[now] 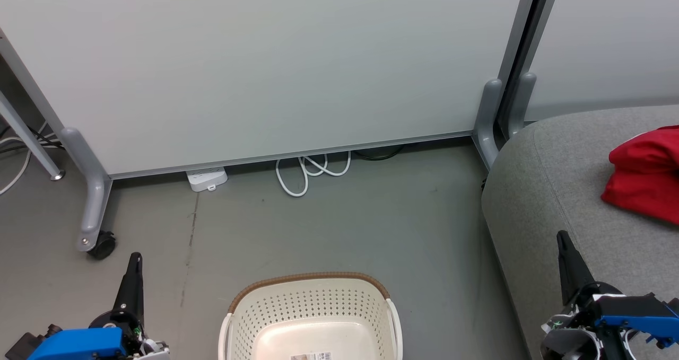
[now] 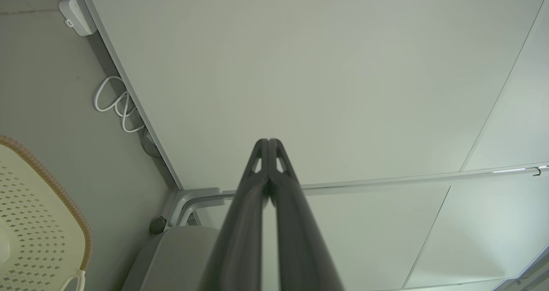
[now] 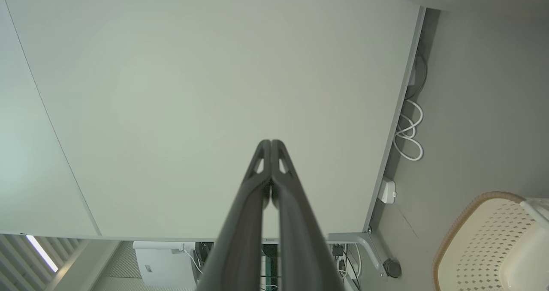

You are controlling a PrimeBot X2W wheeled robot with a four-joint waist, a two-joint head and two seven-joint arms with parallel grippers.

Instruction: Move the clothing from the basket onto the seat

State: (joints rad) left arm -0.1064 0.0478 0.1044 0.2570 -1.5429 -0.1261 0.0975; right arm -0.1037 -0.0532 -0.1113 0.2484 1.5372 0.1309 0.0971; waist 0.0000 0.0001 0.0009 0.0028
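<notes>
Left gripper point(image 1: 134, 262): long dark fingers pressed together, empty, low left over grey floor point(image 1: 329, 222). Right gripper point(image 1: 564, 240): fingers likewise together, empty, over left part of large grey fabric seat point(image 1: 541, 180). Between them, oval cream perforated plastic basket point(image 1: 310, 279) with brown braided rim; near half cut off by frame bottom. Red clothing point(image 1: 644, 174) bunched on seat, right part cut off, print and trim not discernible.

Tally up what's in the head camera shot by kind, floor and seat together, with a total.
basket: 1
seat: 1
red clothing heap: 1 (number of garments can't be told)
power strip: 1
white cables: at least 2
Total: at least 6
</notes>
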